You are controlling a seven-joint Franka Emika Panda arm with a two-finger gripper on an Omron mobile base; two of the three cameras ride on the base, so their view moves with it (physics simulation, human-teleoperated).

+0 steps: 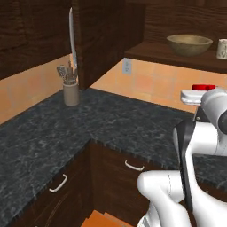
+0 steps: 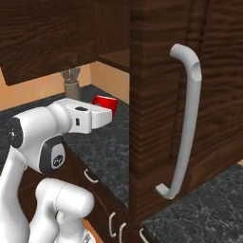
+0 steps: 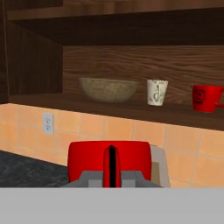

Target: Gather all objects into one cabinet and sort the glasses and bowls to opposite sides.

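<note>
Gripper (image 3: 111, 173): clamped on the small red cup (image 3: 109, 162), held below and in front of the shelf; the fingers pinch the handle, so a bump against the shelf lip could twist the cup loose.
Cabinet (image 3: 131, 57): open, dark wood; its plank shelf (image 3: 87, 104) carries the other pieces. Rising too close under the plank's front edge is, I judge, the main hazard.
Cabinet door (image 2: 161, 118): swung out beside the arm with its silver bar handle (image 2: 187, 123); a wide elbow swing could catch it.
Tan bowl (image 3: 109, 89): on the shelf's left part.
White patterned mug (image 3: 157, 92): just right of the bowl, apart from it; a careless placement could knock it.
Red mug (image 3: 206, 98): further right on the shelf.
</note>
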